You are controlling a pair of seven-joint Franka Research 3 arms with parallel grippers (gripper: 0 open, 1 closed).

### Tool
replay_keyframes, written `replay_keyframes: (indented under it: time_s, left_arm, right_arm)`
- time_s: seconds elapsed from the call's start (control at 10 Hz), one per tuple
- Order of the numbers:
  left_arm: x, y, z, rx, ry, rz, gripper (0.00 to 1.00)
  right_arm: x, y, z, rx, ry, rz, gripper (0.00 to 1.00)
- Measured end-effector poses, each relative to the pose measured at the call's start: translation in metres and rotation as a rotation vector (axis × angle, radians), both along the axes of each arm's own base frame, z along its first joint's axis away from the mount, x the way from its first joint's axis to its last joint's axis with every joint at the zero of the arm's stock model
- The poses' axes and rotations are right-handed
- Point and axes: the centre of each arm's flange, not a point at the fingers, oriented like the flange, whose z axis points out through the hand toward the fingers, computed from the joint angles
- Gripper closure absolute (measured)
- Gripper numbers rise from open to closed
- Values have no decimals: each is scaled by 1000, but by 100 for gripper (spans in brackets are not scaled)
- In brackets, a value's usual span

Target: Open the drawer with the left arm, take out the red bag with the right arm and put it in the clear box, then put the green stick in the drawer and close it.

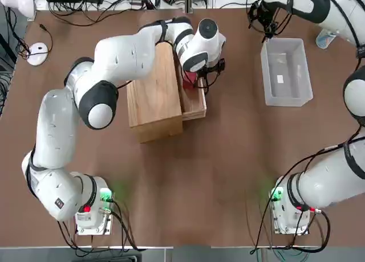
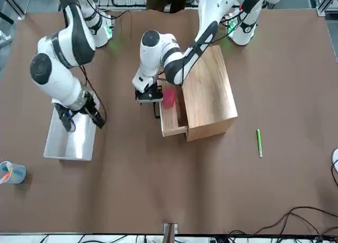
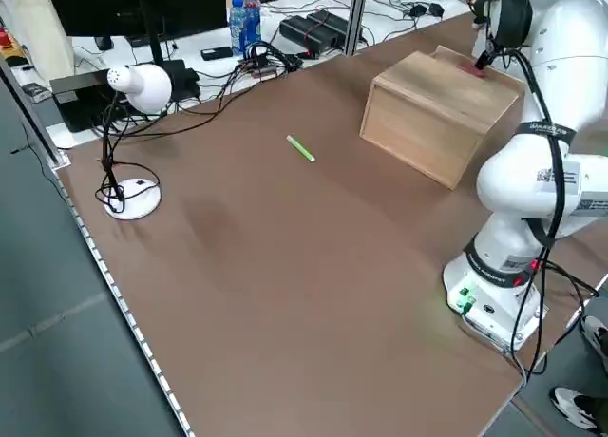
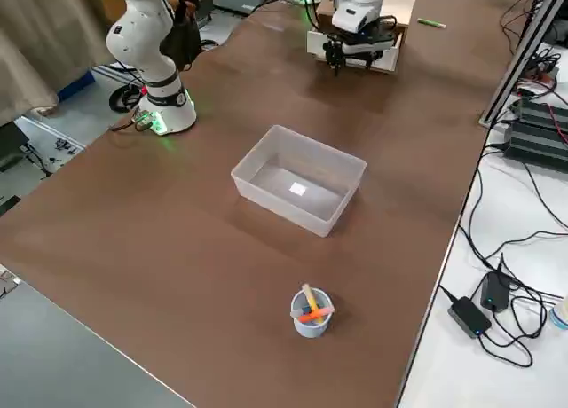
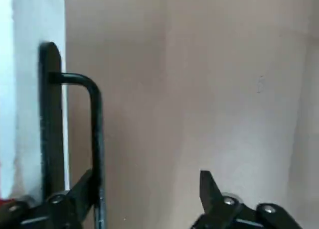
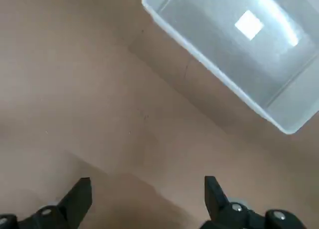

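Drawer (image 1: 194, 107) holds red bag (image 1: 189, 80); both end effectors (image 5: 149, 199) (image 6: 148, 201) open.

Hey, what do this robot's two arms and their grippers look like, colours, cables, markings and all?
Both arms have rounded white segments with dark grey joint bands and black cables strapped along them. The left arm's base shows green and red lights, plus a square code sticker higher up. The left gripper and right gripper have black, angular fingers with silvery screws.

Red bag (image 2: 168, 97) inside the drawer (image 2: 173, 128)
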Motion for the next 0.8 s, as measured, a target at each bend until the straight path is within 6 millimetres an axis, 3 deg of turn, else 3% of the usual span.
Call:
replay_keyframes:
  time_s: [0.2,0.8]
  left_arm:
    - [0,0,0,-1,0,0,7]
    - [-10,-4,5,59,26,-13,7]
  right_arm:
    - [7,-32,2,1,-8,-52,0]
    - [15,-63,11,3,-30,-96,0]
